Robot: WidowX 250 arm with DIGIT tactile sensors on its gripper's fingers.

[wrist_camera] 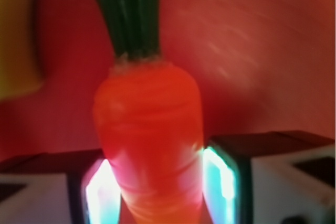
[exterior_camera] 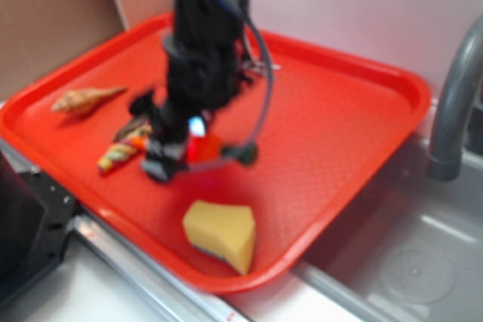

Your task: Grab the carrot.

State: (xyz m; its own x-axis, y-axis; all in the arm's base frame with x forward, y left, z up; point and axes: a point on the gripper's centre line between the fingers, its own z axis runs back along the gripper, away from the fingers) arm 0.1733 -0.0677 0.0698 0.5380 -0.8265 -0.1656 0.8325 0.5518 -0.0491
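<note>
Carrot, a small glossy orange plastic toy with a dark green stem stub (wrist_camera: 149,135), fills the centre of the wrist view, its tapered body running down between the two glowing pads (wrist_camera: 100,190) of the hand (wrist_camera: 157,192), stem toward the top of the frame. Pads sit flush against both flanks with no gap visible, so the hand reads as clamped on the carrot; gripping across the width rather than the length probably suits the narrow jaw span. In the exterior view the black arm stands over the centre-left of the red plastic tray (exterior_camera: 362,111), the hand (exterior_camera: 200,152) low near the tray floor, an orange-red patch and a dark green end (exterior_camera: 245,154) just right of it. Motion blur is heavy in both views; I cannot tell whether the carrot rests on the tray or is lifted clear. Yellow sponge wedge (exterior_camera: 220,233) lies near the tray's lower edge, apart from the hand, and shows as a yellow block at the left edge of the wrist view. Twisted multicoloured rope piece (exterior_camera: 119,154) lies just left of the hand, close enough to be brushed. Tan spiral shell (exterior_camera: 84,99) sits at the tray's upper left, well apart. Grey faucet (exterior_camera: 453,103) and sink at the right. Judgement: grasp looks made; a lift would confirm it.
</note>
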